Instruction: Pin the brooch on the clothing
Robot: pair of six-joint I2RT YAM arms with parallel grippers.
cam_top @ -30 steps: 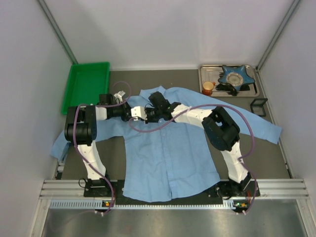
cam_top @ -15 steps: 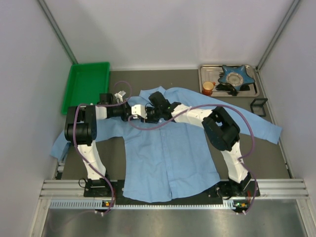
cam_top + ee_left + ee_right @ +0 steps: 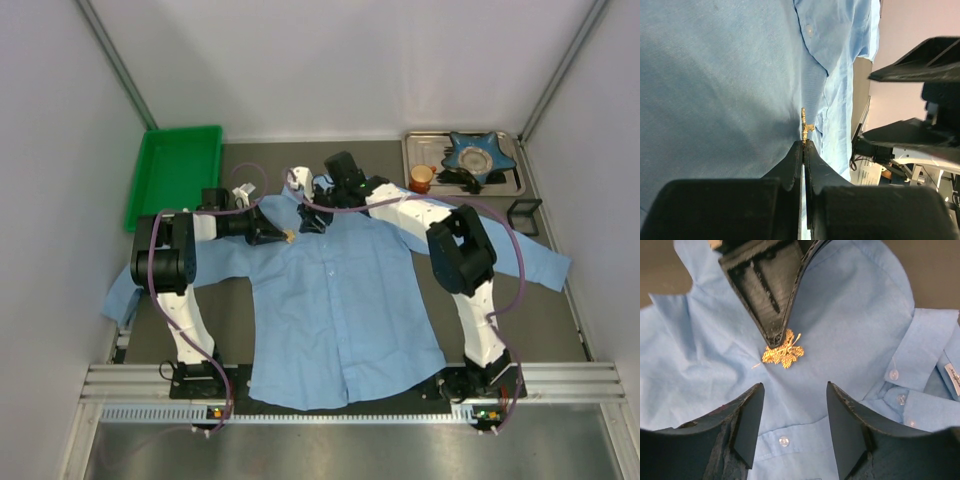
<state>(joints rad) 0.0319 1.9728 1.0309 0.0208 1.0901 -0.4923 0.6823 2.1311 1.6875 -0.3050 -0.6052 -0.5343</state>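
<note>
The clothing (image 3: 340, 310), a light blue button-up shirt, lies spread flat between the two arms. The brooch (image 3: 290, 237), small and gold, rests on the shirt's chest just below the collar. My left gripper (image 3: 283, 235) is shut on the brooch's edge. In the left wrist view the brooch (image 3: 805, 127) pokes out past the closed tips of my left gripper (image 3: 804, 144). In the right wrist view my right gripper (image 3: 795, 390) stands open a little short of the brooch (image 3: 784, 354), touching nothing. The left gripper's fingers (image 3: 767, 295) reach the brooch from the left side. From above, my right gripper (image 3: 308, 215) hovers over the collar.
A green tray (image 3: 175, 175) sits at the back left. At the back right, a metal tray (image 3: 512, 182) holds an orange cup (image 3: 421, 178) and a blue star-shaped dish (image 3: 478, 155). A small black item (image 3: 524, 215) lies by the right sleeve.
My right gripper has opened and drawn back from the brooch toward the collar. The left gripper stays shut on the brooch at the same spot.
</note>
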